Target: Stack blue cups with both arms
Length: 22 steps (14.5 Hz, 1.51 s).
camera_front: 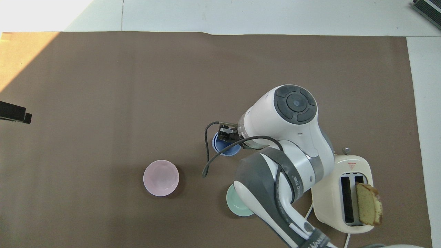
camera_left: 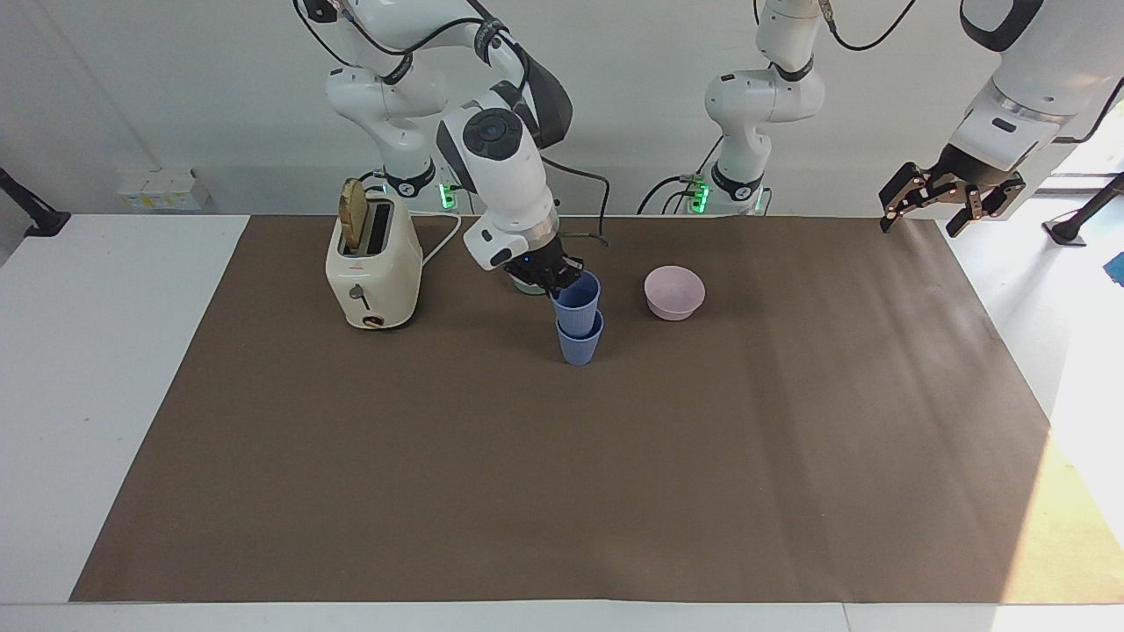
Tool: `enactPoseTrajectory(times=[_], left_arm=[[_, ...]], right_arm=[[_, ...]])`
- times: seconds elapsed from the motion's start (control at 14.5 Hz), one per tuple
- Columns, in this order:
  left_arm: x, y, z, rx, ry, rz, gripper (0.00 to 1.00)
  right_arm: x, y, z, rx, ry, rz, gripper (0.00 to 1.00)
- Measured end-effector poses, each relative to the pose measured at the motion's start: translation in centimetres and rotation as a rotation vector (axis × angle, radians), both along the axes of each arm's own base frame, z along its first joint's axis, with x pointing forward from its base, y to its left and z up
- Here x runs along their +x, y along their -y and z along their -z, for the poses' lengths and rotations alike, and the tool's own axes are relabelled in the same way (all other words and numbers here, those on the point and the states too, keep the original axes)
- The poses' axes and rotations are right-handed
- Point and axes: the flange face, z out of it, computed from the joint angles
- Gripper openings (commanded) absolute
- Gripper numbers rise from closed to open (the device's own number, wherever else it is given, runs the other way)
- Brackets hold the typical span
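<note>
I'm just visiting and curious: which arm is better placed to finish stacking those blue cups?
The right one. Its tool is at the rim of the upper blue cup, which sits in the lower blue cup. The left tool waits in the air over the mat's edge at its own end.

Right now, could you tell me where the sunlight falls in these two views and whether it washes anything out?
Facing view: a bright sunlit patch bleaches the brown mat at its corner toward the left arm's end, farthest from the robots. Overhead view: the same patch lies on that corner; the blue cups sit in even light.
</note>
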Motion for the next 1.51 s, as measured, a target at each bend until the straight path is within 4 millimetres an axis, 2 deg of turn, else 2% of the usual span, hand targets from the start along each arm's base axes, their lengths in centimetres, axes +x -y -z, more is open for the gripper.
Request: enactPoseTrajectory(times=[0.41, 0.55, 0.62, 0.76, 0.89, 1.1, 1.31, 1.51], left_arm=[[0.0, 0.0, 0.0, 0.0, 0.0, 0.0, 1.0], [0.0, 0.0, 0.0, 0.0, 0.0, 0.0, 1.0], [0.0, 0.0, 0.0, 0.0, 0.0, 0.0, 1.0], [0.0, 0.0, 0.0, 0.0, 0.0, 0.0, 1.0], [0.0, 0.0, 0.0, 0.0, 0.0, 0.0, 1.0], [0.0, 0.0, 0.0, 0.0, 0.0, 0.0, 1.0], [0.0, -0.1, 0.0, 0.0, 0.001, -0.001, 1.0], [0.0, -0.2, -0.1, 0.0, 0.001, -0.001, 1.0]], right_arm=[[0.1, -0.1, -0.2, 0.001, 0.014, -0.003, 1.0], [0.8, 0.9, -1.3, -0.021, 0.021, -0.006, 1.0], [1.4, 1.9, -2.7, -0.034, 0.025, -0.012, 1.0], [3.1, 5.2, -6.7, -0.041, 0.041, -0.04, 1.0], [4.5, 9.7, -11.2, -0.057, 0.065, -0.095, 1.0], [5.0, 15.5, -16.1, -0.146, 0.094, -0.229, 1.0], [4.2, 19.7, -19.7, -0.178, 0.088, -0.324, 1.0], [3.3, 23.2, -22.0, -0.19, 0.11, -0.353, 1.0]])
